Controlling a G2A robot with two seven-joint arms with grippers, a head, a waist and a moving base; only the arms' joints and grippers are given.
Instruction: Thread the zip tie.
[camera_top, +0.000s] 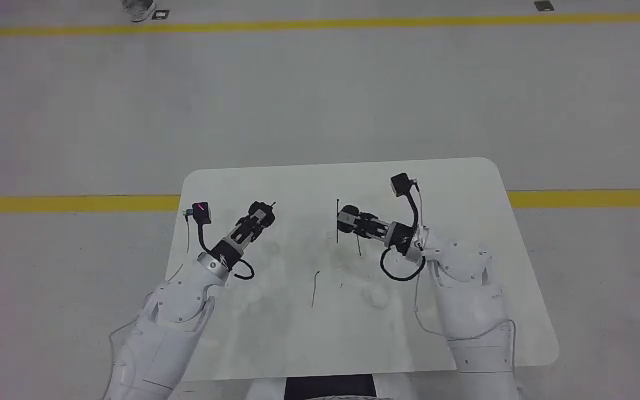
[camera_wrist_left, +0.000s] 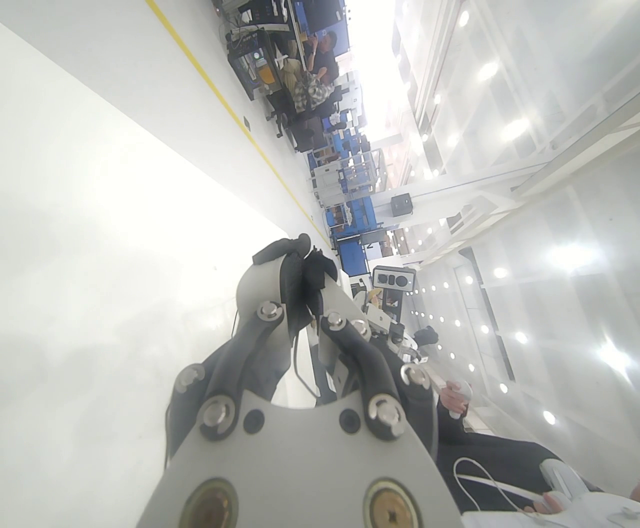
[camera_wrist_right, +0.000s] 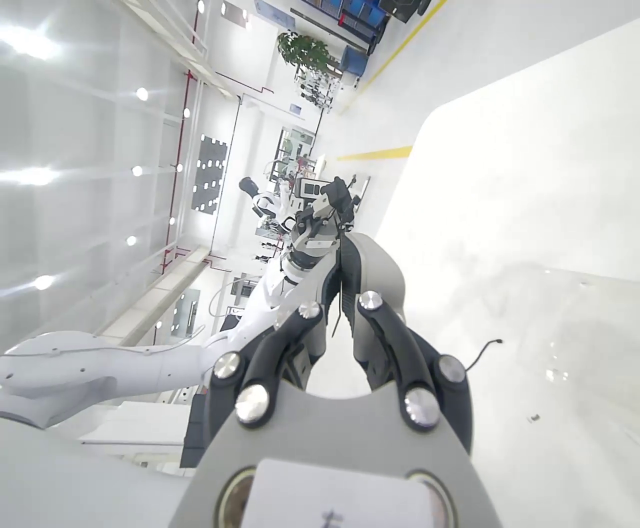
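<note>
The right claw (camera_wrist_right: 344, 250) is pinched shut on the zip tie (camera_wrist_right: 339, 307), whose strand dangles free. The left claw (camera_wrist_left: 305, 260) is closed too (on what, I cannot tell). It seems best to steady the strand and bring tip to head slowly and squarely. A second tie (camera_top: 314, 288) lies on the white surface (camera_top: 470, 190), with a yellow floor line (camera_top: 90, 203) beyond.

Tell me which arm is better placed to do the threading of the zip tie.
Right, probably. The right tool is shut on a thin black zip tie, held off the table and facing the left tool, which is shut too.
</note>
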